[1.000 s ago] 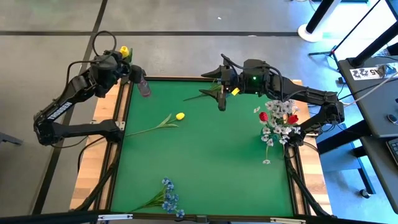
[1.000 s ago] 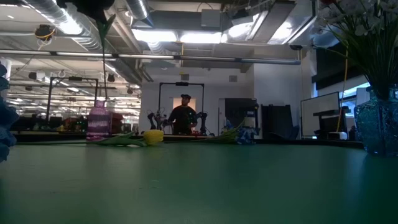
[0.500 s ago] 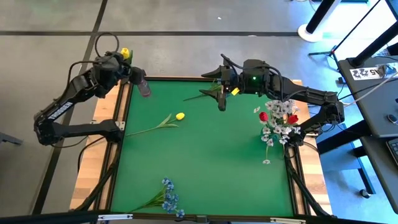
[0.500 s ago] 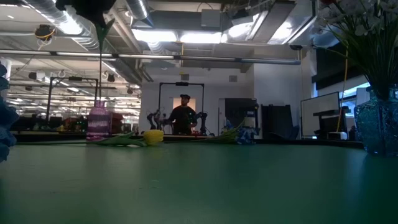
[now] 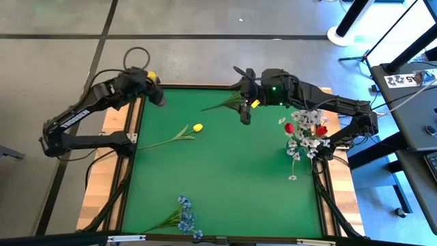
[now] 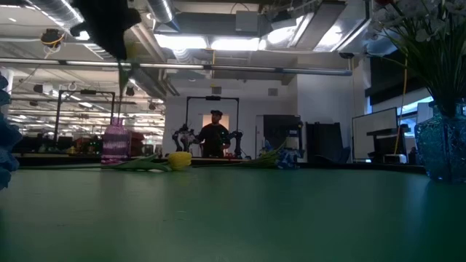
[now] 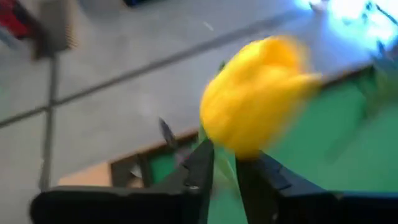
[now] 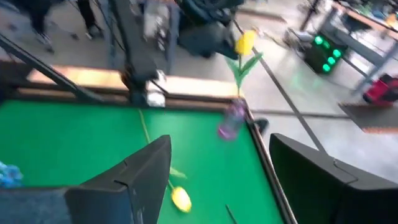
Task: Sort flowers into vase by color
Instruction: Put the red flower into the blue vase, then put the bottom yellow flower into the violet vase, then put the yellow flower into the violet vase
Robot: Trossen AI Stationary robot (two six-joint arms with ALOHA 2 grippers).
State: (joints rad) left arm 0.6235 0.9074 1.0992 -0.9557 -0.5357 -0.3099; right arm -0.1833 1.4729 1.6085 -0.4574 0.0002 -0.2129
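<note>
My left gripper [image 5: 147, 82] is just opening around a yellow tulip [image 5: 151, 75] over the table's far-left corner. The tulip's stem [image 8: 240, 78] reaches down into the purple vase [image 8: 231, 121], which also shows in the low view [image 6: 116, 142]. My right gripper [image 5: 246, 113] hovers open over the far middle of the table, beside a green-stemmed flower [image 5: 222, 104] lying there. A second yellow tulip [image 5: 197, 127] lies flat left of centre. A blue bunch [image 5: 184, 217] lies at the near edge. My left gripper is letting the yellow tulip's stem [image 7: 226, 169] go from between its two fingers [image 7: 202, 163], just below the bud [image 7: 255, 102]. The flower stands in the purple vase, bud up, with its stem below the fingers. The stem's lower end is inside the purple vase.
A blue glass vase [image 5: 305, 137] with red tulips and white sprays stands at the table's right edge, and shows at the right of the low view [image 6: 443, 145]. A wooden frame [image 5: 116, 116] borders the green mat. A person [image 6: 215, 138] stands far behind the table.
My left gripper has moved down above the purple vase, turning as it went. The yellow tulip has travelled with it, its stem still pointing down. My right gripper has tipped slightly in place.
</note>
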